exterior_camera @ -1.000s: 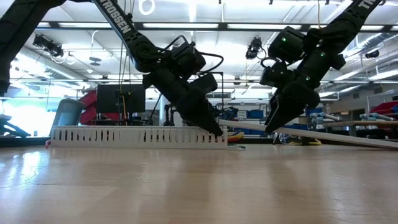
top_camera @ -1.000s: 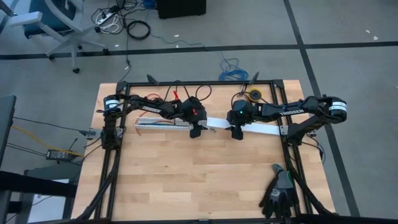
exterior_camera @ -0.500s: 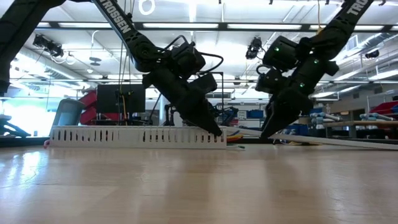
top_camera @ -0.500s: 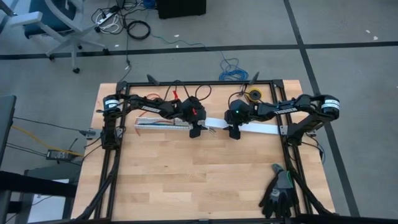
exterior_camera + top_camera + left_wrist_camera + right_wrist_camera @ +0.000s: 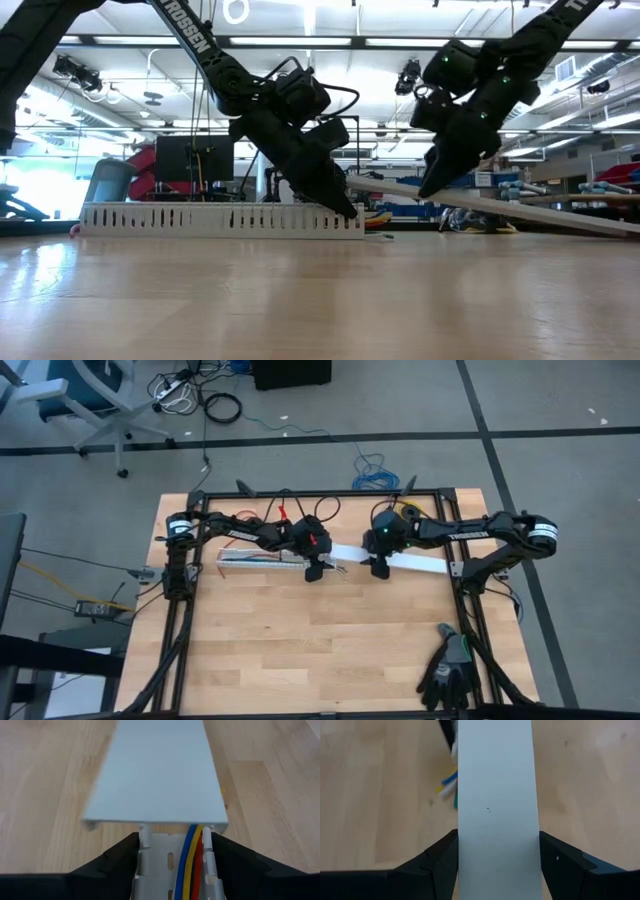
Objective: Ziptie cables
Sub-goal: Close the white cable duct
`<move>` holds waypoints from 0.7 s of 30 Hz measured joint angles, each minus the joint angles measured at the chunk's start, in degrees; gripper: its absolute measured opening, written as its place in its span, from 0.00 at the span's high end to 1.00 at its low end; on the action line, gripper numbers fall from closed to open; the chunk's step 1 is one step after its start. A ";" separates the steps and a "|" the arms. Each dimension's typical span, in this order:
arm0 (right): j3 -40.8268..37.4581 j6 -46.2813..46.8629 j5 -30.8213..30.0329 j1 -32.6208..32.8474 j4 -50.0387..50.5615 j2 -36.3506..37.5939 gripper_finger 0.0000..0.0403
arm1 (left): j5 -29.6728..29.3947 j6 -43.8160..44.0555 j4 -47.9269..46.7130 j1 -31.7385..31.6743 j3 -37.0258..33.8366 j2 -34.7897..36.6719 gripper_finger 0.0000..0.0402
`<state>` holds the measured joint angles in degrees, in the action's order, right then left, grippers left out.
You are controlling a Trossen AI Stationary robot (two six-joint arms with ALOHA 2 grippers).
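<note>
Nearest the camera in the high view, lower right of the frame: a pair of dark gloves (image 5: 447, 668) lies on the wooden surface (image 5: 300, 640), well apart from the work.

Mid-frame: the left gripper (image 5: 314, 571) sits at the right-hand end of the slotted white channel (image 5: 220, 218), its fingers (image 5: 115, 857) straddling the channel walls and pressing on them from outside. The cables (image 5: 190, 865) (blue, yellow and red strands visible in the left wrist view) lie inside the channel between those fingers; their loose ends poke out past the channel end, seen beside the lid in the right wrist view.

Just right of it: the right gripper (image 5: 379, 568) pinches a flat white lid (image 5: 495, 795) across its width, fingers (image 5: 440, 857) on both long edges. In the low view the lid hangs tilted, its near end raised above the channel end, its far end sloping down toward the right of the frame.

Farther back, upper middle: a spool (image 5: 407, 513) near the frame rail.

Judgement: the step in hand looks like fitting the lid over the wired channel, not tying. No ziptie can be made out in any view. Next move calls for lining the lid's end squarely over the channel mouth, lowering it level, keeping the strands tucked inside.
</note>
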<state>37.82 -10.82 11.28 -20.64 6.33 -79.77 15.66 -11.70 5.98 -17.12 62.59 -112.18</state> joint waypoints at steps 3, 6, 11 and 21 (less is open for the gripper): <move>-0.06 0.03 0.26 0.02 1.56 -0.94 0.42 | -0.03 -0.02 0.02 0.02 0.00 0.00 0.40; -0.07 0.24 0.87 0.11 0.76 -1.55 0.42 | -0.04 -0.01 0.01 0.02 0.00 0.00 0.40; -0.07 0.60 2.01 0.27 1.62 -1.75 0.42 | -0.02 0.00 0.04 0.01 0.00 0.00 0.40; -0.02 0.30 0.93 0.28 3.13 -1.73 0.42 | -0.02 0.01 0.38 0.02 0.00 -0.04 0.40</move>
<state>37.80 -10.53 12.21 -20.36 9.46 -81.49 15.64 -11.69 6.36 -17.10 62.59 -112.22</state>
